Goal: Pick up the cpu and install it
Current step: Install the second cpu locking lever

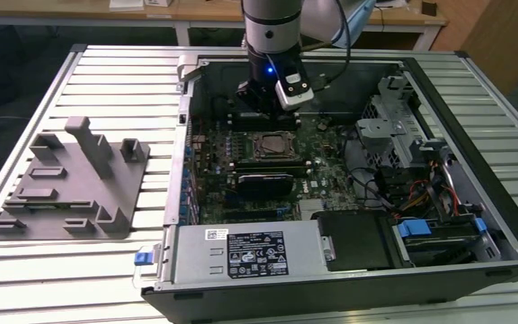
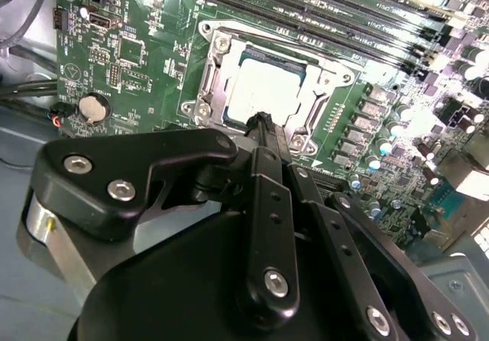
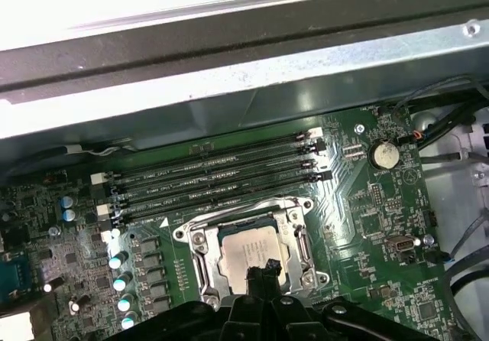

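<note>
cpu (image 2: 263, 89) seated in socket (image 2: 216, 50), mid-motherboard | gripper (image 2: 263, 119) just above it, fingers pressed together, empty | cpu likely light, stiff, fragile; grip by edges

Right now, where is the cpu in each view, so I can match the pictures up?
Exterior view: the cpu lies in the socket at mid-motherboard, just below the gripper.
Second wrist view: the cpu is the silver square inside the metal socket frame, just beyond the gripper's tip.
First wrist view: the cpu sits in the socket frame under the memory slots.
Shared landmark: the memory slots beside the socket.
</note>
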Tool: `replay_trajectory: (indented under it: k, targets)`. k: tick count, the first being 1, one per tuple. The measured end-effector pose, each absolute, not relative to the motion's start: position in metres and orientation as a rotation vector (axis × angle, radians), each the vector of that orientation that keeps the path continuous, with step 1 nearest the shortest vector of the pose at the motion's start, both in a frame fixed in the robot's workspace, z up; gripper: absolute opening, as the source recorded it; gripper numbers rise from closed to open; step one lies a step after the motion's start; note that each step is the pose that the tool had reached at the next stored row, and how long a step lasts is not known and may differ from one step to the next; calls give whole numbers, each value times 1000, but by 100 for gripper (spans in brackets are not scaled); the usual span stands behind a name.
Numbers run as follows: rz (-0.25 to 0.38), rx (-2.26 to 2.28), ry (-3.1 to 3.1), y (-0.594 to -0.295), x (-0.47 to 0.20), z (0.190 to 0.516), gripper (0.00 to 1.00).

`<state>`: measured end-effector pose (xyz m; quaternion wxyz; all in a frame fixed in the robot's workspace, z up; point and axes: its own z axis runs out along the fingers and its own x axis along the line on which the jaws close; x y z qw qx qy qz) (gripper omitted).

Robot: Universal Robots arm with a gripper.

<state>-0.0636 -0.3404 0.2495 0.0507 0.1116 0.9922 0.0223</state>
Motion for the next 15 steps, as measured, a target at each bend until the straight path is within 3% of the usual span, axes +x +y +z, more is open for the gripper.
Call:
replay_trajectory:
  k: [15]
  targets:
    - [68, 340, 3020, -351, -64, 249, 11]
